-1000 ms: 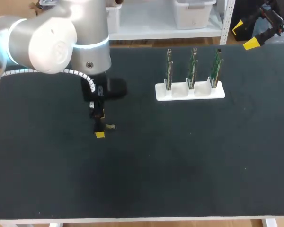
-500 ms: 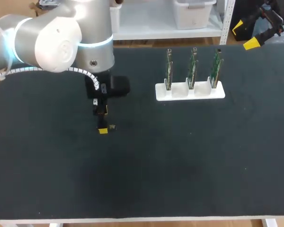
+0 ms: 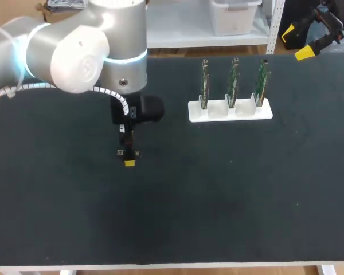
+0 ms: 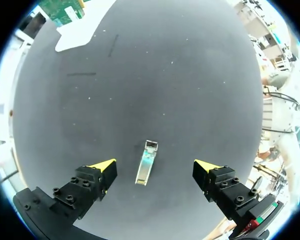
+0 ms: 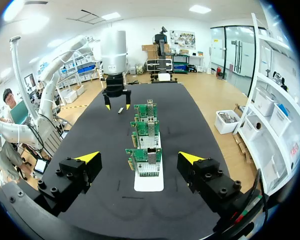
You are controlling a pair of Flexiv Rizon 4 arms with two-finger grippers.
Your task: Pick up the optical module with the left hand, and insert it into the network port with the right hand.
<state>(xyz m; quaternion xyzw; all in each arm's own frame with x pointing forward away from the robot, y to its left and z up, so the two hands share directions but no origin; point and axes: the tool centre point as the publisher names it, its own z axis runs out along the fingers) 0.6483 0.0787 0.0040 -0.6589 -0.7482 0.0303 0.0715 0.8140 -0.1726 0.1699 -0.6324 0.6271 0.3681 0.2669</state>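
**A:** Head view, what is logged?

**B:** The white holder [image 3: 229,112] is taken as the reference, with three green boards [image 3: 233,80] stood upright in it. The left arm [image 3: 74,51] is seen over the black table [image 3: 229,200], well apart from the holder and out past its left-arm end. The left gripper [image 3: 128,157] is pointed down. Only one yellow tip is made out, so its opening cannot be told here. The optical module [image 3: 136,153] is noted as a small speck just beside that tip.

**A:** Left wrist view?

**B:** The fingers [image 4: 104,166] are spread wide. The optical module [image 4: 145,163] is laid flat on the table between them and is touched by neither. One end of the white holder [image 4: 85,31] is seen far ahead.

**A:** Right wrist view?

**B:** The right gripper [image 5: 139,157] is held wide open and nothing is gripped. The white holder [image 5: 149,182] is located just ahead of it, its boards lined up end-on. The left gripper [image 5: 117,106] is seen beyond the holder's far end, with the optical module [image 5: 121,109] shown as a small pale piece between its tips.
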